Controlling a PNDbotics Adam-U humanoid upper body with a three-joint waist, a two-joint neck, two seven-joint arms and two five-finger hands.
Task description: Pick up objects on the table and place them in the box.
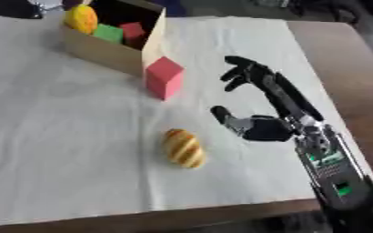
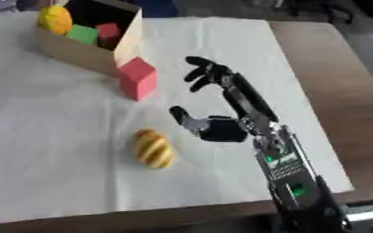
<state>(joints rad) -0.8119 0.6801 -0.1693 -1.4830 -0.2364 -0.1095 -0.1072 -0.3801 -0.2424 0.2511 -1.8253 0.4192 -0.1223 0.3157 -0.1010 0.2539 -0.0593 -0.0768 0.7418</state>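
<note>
table [image 1: 345,68]: brown wood, bare along the right side and front edge; the rest sits under the cloth.
cloth [image 1: 62,136]: white, slightly creased, covers most of the tabletop; everything below sits on it.
box [image 1: 102,52]: open cardboard, far left of the cloth, set askew, one flap standing up on its right side.
box contents: yellow-orange round object [image 1: 81,19] at the left end, poking above the rim; green block [image 1: 108,32] beside it; dark red block [image 1: 132,32] next, against the flap side. How deep they sit, can't tell.
right hand [image 1: 261,107]: black arm enters from the lower right corner; hand spread wide, fingers extended toward the box with tips slightly curled, thumb out to the left. Holds nothing. Hovering, not resting on the cloth.
red cube [image 1: 164,76]: outside the box, just beside its near right corner, one edge turned toward the camera. Left of the fingertips, apart from them.
bread roll [image 1: 183,148]: golden with brown stripes, lies lengthwise in front of the cube, nearer the front edge. Near the thumb, on its left, not touching.
left hand: partly in view at the top left corner.
</note>
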